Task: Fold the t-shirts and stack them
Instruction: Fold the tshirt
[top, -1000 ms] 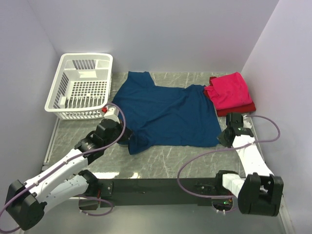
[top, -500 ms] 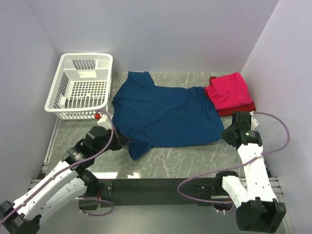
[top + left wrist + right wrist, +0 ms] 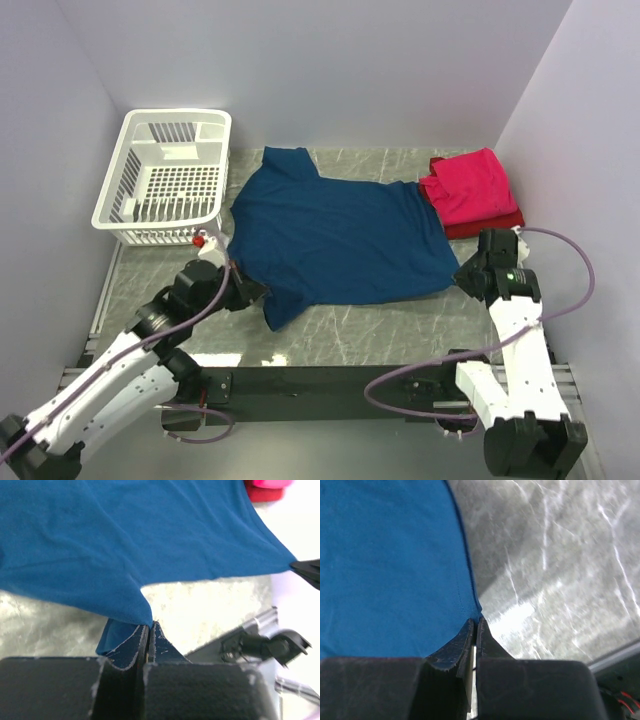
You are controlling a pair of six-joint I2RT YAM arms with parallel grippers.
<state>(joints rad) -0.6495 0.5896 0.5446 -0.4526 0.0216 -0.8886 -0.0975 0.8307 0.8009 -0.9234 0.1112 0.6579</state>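
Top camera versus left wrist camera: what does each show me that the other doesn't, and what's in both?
Only the top view: the white basket at the table's far left, and the whole spread outline of the navy t-shirt. Only the left wrist view: the pinch up close, the left gripper shut on the shirt's edge. Both: the navy t-shirt and the folded red shirts beside it.

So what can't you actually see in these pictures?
- Blue t-shirt, underside: faces the table in every view.
- Dark red shirt: top view, mostly covered by the pink shirt.
- Same two shirts: left wrist view, cut by the top edge.
- Small red object near the basket: top view, too small to identify.
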